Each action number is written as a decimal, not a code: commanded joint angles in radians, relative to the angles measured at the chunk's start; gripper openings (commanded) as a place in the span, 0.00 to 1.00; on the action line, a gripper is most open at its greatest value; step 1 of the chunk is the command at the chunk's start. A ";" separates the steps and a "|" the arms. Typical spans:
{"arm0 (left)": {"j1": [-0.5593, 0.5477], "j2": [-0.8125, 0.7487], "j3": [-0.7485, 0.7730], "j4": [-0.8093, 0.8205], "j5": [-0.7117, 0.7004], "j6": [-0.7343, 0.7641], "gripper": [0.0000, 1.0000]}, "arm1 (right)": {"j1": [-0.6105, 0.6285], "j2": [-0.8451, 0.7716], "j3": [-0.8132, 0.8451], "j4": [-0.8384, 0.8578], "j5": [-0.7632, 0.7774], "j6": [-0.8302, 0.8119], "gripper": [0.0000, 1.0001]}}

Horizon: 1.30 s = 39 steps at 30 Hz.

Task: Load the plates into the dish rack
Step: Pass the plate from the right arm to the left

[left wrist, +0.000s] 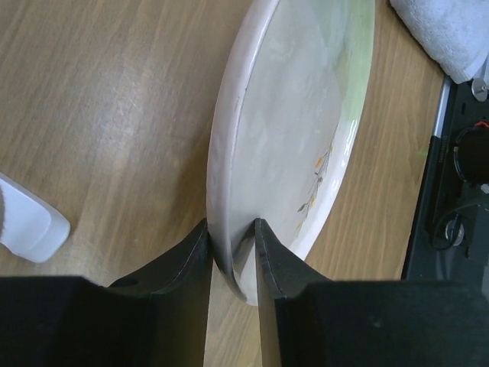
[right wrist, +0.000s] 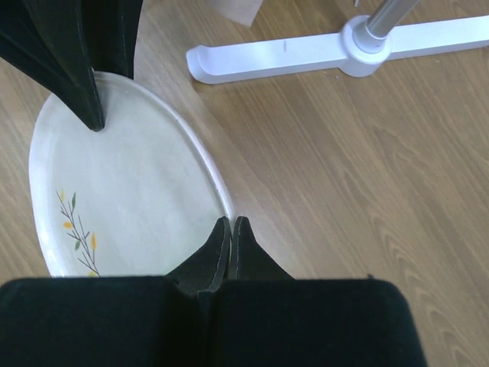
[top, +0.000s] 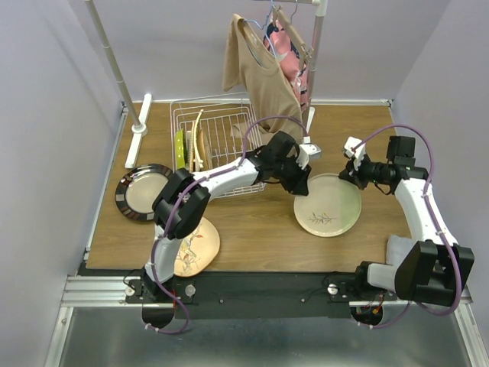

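A cream-green plate with a small plant sprig is held up off the table right of centre. My left gripper is shut on its left rim; in the left wrist view the rim sits pinched between the two fingers of the gripper. My right gripper is shut on the plate's far right rim. The white wire dish rack stands at the back with three plates upright at its left end.
A dark-rimmed beige plate lies at the left. A peach bird-painted plate lies at the front, partly under the left arm. A white clothes stand with its foot and hanging garments is behind. A white towel lies front right.
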<state>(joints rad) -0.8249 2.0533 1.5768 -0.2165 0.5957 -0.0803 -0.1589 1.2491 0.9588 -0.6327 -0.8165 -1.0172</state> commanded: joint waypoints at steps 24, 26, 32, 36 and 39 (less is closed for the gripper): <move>-0.042 -0.323 -0.296 0.124 -0.126 0.076 0.00 | 0.010 0.257 0.165 -0.427 -0.153 -0.064 0.69; -0.042 -0.334 -0.301 0.118 -0.135 0.114 0.00 | 0.009 0.320 0.202 -0.598 -0.180 -0.222 0.67; -0.043 -0.351 -0.305 0.124 -0.134 0.137 0.00 | 0.018 0.354 0.213 -0.754 -0.233 -0.412 0.55; -0.045 -0.351 -0.307 0.126 -0.129 0.146 0.00 | 0.028 0.328 0.210 -0.756 -0.237 -0.417 0.33; -0.045 -0.346 -0.305 0.129 -0.126 0.151 0.00 | 0.038 0.314 0.210 -0.756 -0.233 -0.417 0.12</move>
<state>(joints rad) -0.8661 1.7382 1.2713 -0.1162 0.4904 0.0185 -0.1398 1.5951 1.1687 -1.3037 -1.0126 -1.3758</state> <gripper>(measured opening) 0.271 0.300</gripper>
